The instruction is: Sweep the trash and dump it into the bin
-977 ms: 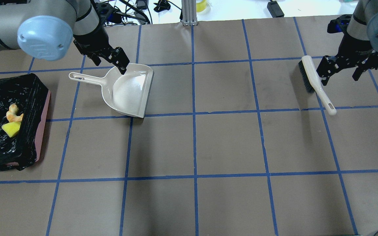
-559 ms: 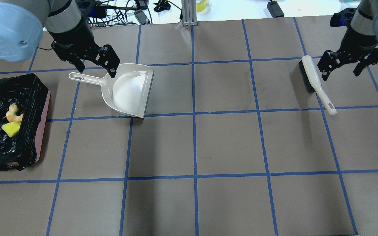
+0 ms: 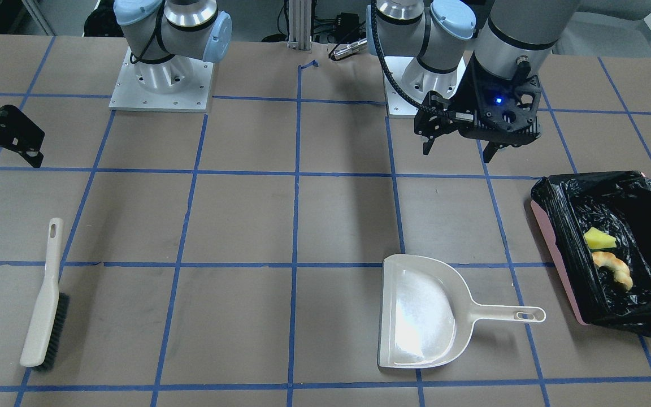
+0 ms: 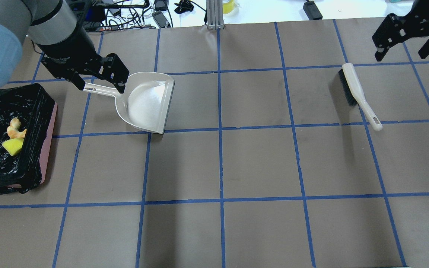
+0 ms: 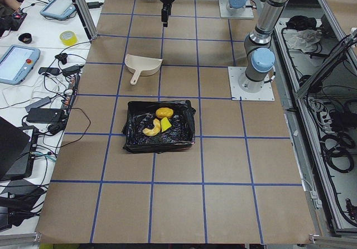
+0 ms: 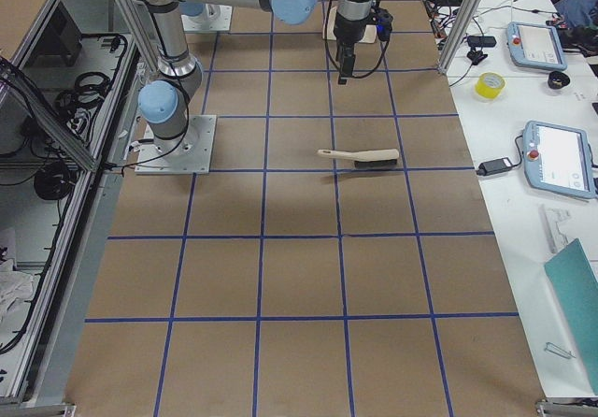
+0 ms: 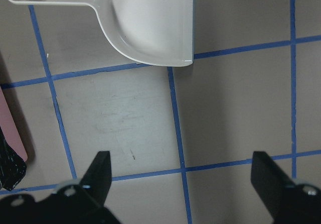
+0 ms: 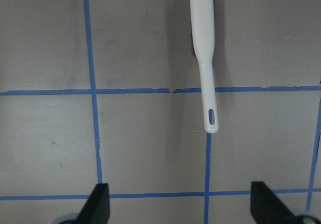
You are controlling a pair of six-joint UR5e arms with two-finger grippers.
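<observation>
The bin (image 4: 37,123), pink and lined with a black bag, sits at the table's left end. The trash lies inside it: a yellow wedge (image 4: 12,147), a tan croissant-like piece (image 4: 15,128) and a golden-brown lump (image 5: 164,113). My left gripper (image 4: 101,83) hangs open and empty, raised over bare table on my side of the beige dustpan (image 4: 143,104), which lies empty on the table. My right gripper (image 4: 400,52) is open and empty, lifted beyond the brush (image 4: 352,87), which lies flat on the table. In the left wrist view the dustpan (image 7: 150,23) lies well below the open fingers.
Brown paper with blue tape grid lines covers the table (image 4: 259,163). Cables and small devices lie past the far edge (image 4: 155,11). A metal post (image 4: 214,15) stands at the far middle. The arm bases (image 3: 161,79) are bolted on the robot's side.
My left gripper has moved back toward my side of the table and risen. My right gripper has lifted away from the brush toward the far right. Both stay open.
</observation>
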